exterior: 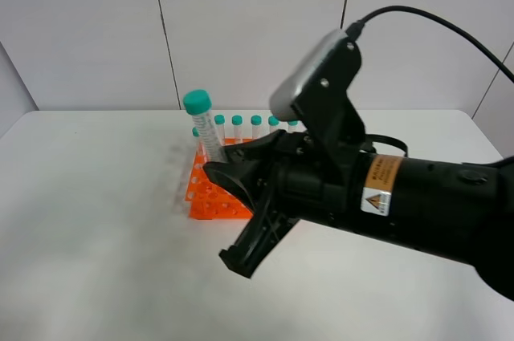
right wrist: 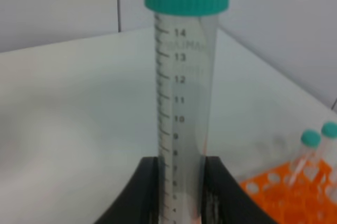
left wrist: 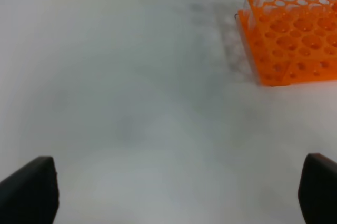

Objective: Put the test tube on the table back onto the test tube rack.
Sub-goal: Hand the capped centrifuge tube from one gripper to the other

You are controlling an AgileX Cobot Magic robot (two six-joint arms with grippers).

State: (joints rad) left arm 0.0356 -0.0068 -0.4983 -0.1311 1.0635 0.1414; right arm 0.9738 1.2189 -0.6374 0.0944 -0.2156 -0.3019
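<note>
The test tube (right wrist: 184, 103) is a slim clear plastic tube with a ribbed teal-green screw cap. Printed graduation marks run down its side, with numbers falling from 14 near the cap. In the right wrist view it fills the middle of the frame and stands upright. Its lower part is clamped between the two black fingers (right wrist: 142, 192) of the right gripper (right wrist: 181, 174), and its tip is hidden between them.

In the exterior view the tube (exterior: 204, 128) sits left of centre. It is held in the air, with its cap leaning slightly left, at the left end of the orange test tube rack (exterior: 210, 196). The right arm fills the lower right of that frame and covers the rack's right side. A row of other capped tubes (exterior: 255, 126) stands along the rack's far edge, and the nearer holes show as open rings.

The white table (exterior: 96, 196) spreads wide and bare across the left and bottom of the exterior view. Its far edge meets the grey wall panels, and a rounded corner shows at the upper left.

In the left wrist view the left gripper (left wrist: 174, 192) has its fingers (left wrist: 29, 190) spread wide at the two lower corners, with only tabletop between them. The rack (left wrist: 292, 39) sits in the upper right of that frame, well apart from them.
</note>
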